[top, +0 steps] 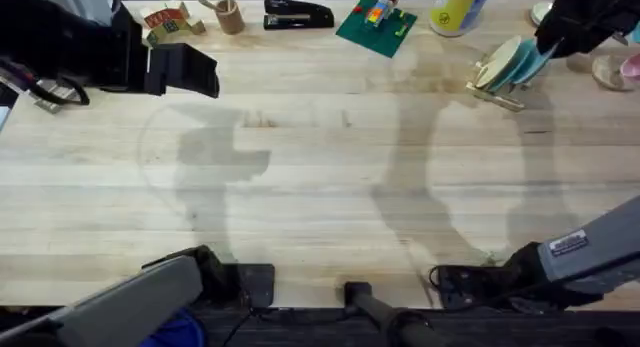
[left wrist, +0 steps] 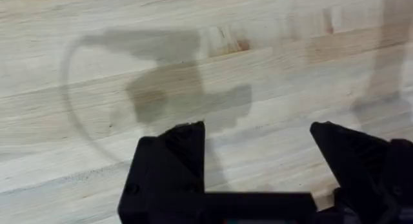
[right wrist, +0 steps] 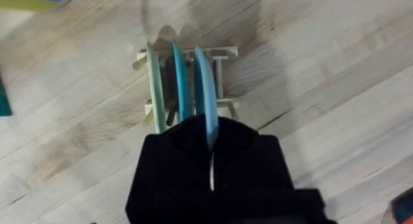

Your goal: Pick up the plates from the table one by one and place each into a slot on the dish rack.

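While gripped, light blue plate (right wrist: 204,88) seemingly enters dish rack (right wrist: 222,54).

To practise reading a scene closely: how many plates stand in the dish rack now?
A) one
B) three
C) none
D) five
B: the right wrist view shows three plates upright in the dish rack: a cream plate, a teal plate and a light blue plate.

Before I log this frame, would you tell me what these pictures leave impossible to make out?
- Right wrist view: the lower edge of the light blue plate is hidden behind the right gripper, so its seating in the dish rack is unclear.
- Overhead view: the right gripper is a dark blur covering part of the rack.
- Overhead view: the pink object is cut off by the edge.
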Controlling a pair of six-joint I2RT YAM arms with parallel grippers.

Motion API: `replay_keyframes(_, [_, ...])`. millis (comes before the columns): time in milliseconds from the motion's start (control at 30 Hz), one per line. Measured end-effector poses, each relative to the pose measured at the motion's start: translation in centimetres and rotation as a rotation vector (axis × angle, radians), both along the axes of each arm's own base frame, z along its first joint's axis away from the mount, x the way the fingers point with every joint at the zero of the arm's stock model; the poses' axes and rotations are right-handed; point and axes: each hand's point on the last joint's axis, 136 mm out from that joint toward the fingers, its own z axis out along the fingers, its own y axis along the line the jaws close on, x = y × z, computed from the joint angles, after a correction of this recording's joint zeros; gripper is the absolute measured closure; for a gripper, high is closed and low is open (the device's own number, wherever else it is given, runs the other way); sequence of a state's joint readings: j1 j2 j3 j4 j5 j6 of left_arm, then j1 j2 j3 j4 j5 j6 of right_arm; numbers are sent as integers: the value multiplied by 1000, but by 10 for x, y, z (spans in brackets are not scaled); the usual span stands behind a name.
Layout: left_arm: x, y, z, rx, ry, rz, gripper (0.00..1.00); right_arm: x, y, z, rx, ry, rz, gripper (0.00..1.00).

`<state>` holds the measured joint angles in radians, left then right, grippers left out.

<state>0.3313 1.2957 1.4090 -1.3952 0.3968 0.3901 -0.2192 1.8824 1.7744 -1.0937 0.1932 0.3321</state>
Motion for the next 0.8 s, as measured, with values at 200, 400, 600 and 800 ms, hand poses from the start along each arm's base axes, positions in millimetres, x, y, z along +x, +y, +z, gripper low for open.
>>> replay_keyframes(200, [0,0,0,0,0,0,6,0,0,-1,0,2,0,971])
replay_keyframes(400, [0,0,0,0,0,0,6,2,-1,-19,10,46,0,971])
replay_keyframes(600, [0,0,0,0,0,0,6,9,-2,-25,9,37,-2,971])
replay_keyframes(800, [0,0,0,0,0,0,6,10,-2,-24,8,31,-4,971])
